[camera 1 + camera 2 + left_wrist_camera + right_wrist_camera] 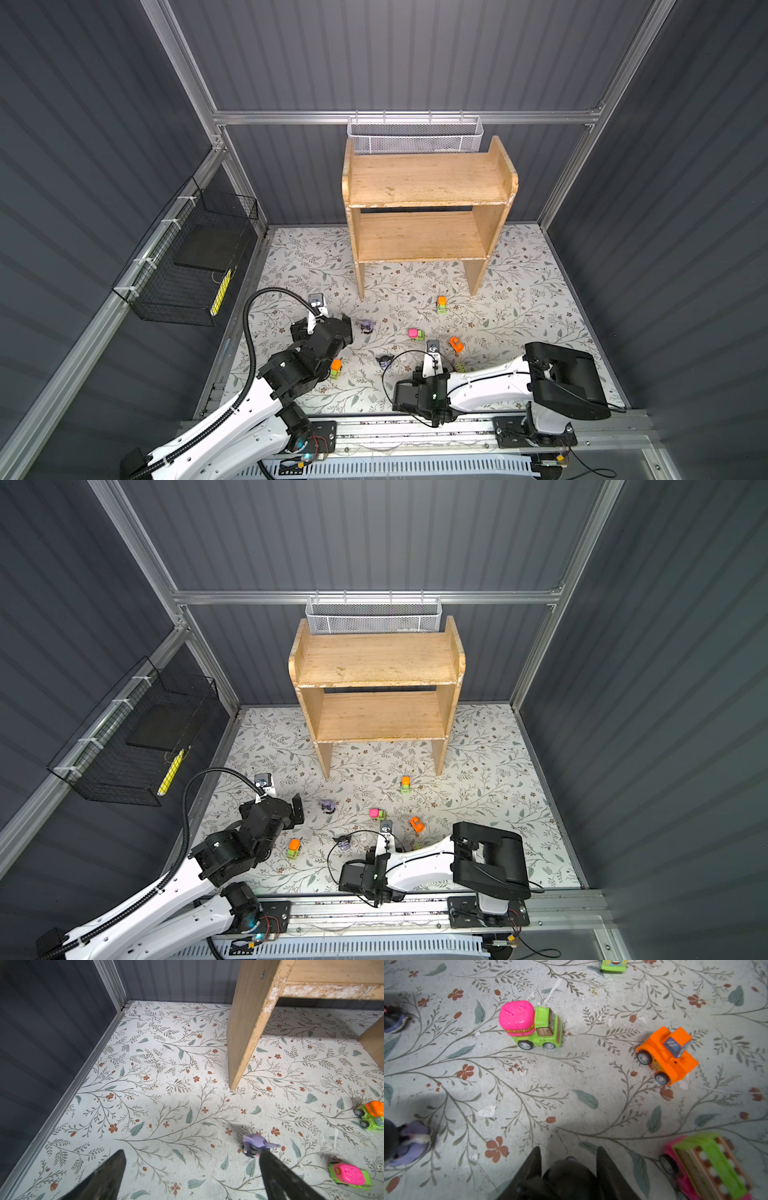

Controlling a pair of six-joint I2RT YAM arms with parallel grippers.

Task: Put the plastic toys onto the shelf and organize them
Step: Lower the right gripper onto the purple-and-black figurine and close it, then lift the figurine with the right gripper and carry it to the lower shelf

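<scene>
- Eight plastic toys counted, none on the shelf (pixel 428 183). It stands at 12 o'clock against the back wall with both tiers bare. The toys lie scattered on the floral floor (pixel 540 291) toward 6 o'clock of it.
- Jaws of the right gripper (pixel 569 1152) are drawn in close on a black-and-lilac figurine (pixel 569 1172), one finger on each flank and apparently touching. The figurine looks to be low at the floor, not yet lifted.
- Jaws of the left gripper (pixel 191 1153) are spread fully with nothing between them. A lilac figurine (pixel 254 1145) sits just beside one fingertip, at 9 o'clock of the pink-and-green truck (pixel 415 334).
- Step in hand, in my judgement, is securing the figurine for the lift. Confirm a firm, centred pinch on the rounded body, then rise straight up. Seen from above, the rack car (pixel 461 367) stands near at 3 o'clock of that wrist and a dark figurine (pixel 385 360) at 9 o'clock.
- Carry high enough to clear the shelf's front edge and set down toward one side panel, leaving room for a row.
- Not verifiable:
  - The right fingertips are hidden under the arm in both top views.
  - The held figurine is cut off by the frame edge, so its pose is unreadable.
  - The rack car shows only a green sliver from above.
</scene>
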